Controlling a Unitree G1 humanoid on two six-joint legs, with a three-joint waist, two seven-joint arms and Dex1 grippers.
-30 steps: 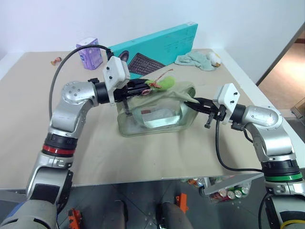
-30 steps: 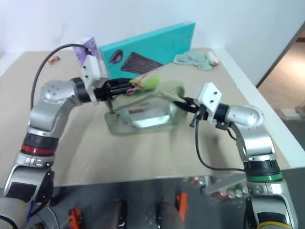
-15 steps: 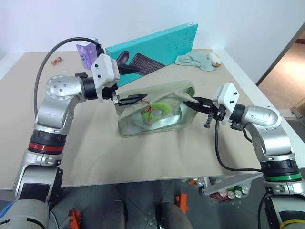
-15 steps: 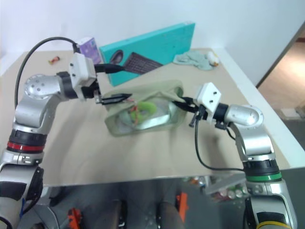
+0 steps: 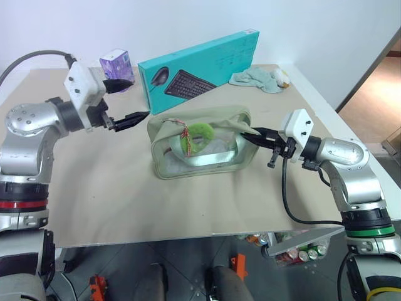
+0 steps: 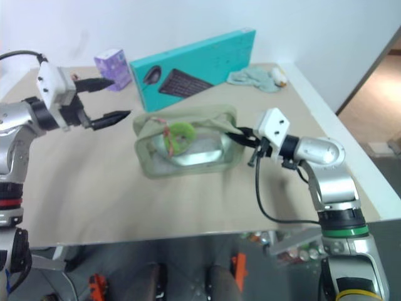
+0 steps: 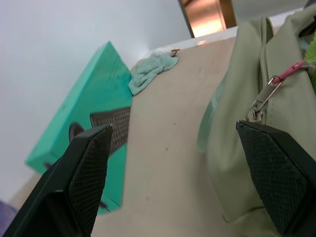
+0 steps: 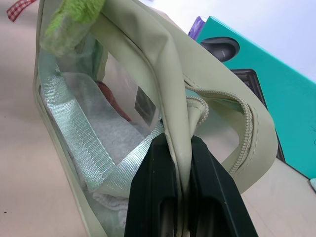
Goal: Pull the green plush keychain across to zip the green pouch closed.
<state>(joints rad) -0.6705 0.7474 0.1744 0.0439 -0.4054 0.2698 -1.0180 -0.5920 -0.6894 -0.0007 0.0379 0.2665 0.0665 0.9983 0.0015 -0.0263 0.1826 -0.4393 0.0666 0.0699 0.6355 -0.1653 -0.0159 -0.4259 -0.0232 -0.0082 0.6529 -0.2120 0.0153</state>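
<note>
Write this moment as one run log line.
left gripper: open, beside pouch | right gripper: shut on green pouch | green plush keychain: hangs free

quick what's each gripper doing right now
Left gripper: open, holding nothing.
Right gripper: shut on the green pouch.

I'm looking at what reads as a lab or test room set up for robot trials. A plain beige tabletop (image 5: 125, 188) stands against a bare white wall (image 5: 188, 19), with nothing decorative anywhere. The props along the table's far edge look like staged odds and ends: a teal keyboard box (image 5: 200, 59) standing on its long side, a small purple carton (image 5: 117, 66) toward the far left corner, a pale mint rag (image 5: 257, 78) toward the far right corner. Below the near right edge I see a tray of drink cans (image 5: 294, 251) on a grey floor. Beyond the right edge, a doorway opens onto warmer wooden flooring (image 5: 376, 94).
</note>
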